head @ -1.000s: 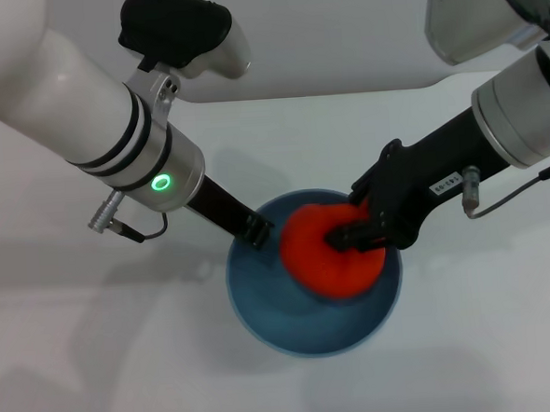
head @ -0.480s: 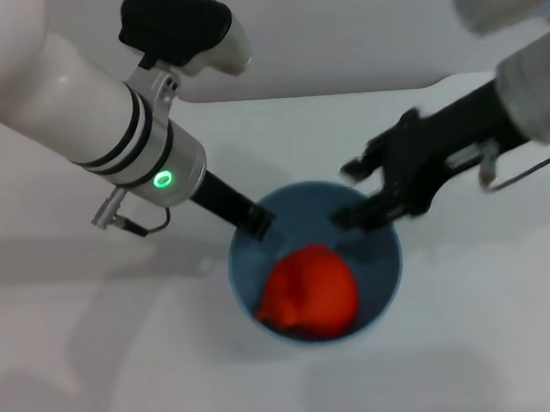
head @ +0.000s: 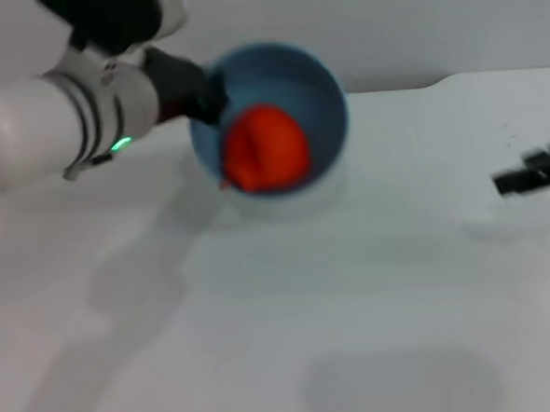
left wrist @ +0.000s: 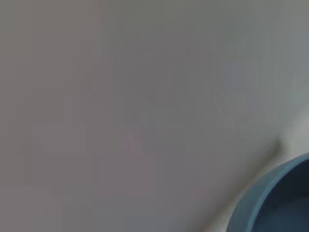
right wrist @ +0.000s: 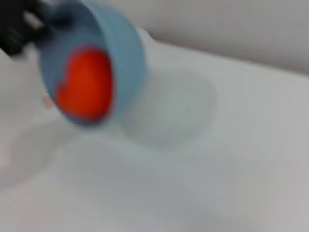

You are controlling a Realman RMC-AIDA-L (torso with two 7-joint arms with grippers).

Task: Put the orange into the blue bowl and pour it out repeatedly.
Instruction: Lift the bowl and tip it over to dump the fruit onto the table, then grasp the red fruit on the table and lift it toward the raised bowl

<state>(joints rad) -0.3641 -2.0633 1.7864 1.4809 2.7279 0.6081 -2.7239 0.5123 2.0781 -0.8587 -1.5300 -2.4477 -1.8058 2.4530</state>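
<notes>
Head view: my left gripper (head: 208,96) has its fingers clamped on the rim of the blue bowl (head: 329,100), lifted and tipped toward me so the orange (head: 266,148) inside can roll out; right gripper (head: 527,177) sits off at the edge, can't tell its fingers. Left wrist: only bowl rim (left wrist: 251,203) over plain white bench (left wrist: 120,121). Right wrist: tilted bowl (right wrist: 123,43), orange (right wrist: 87,82) low against the wall, bare bench (right wrist: 217,169), pale wall behind.

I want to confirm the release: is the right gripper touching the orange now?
Apart. The head view shows the right gripper far off at the side, bare table between it and the orange in the blue bowl.
</notes>
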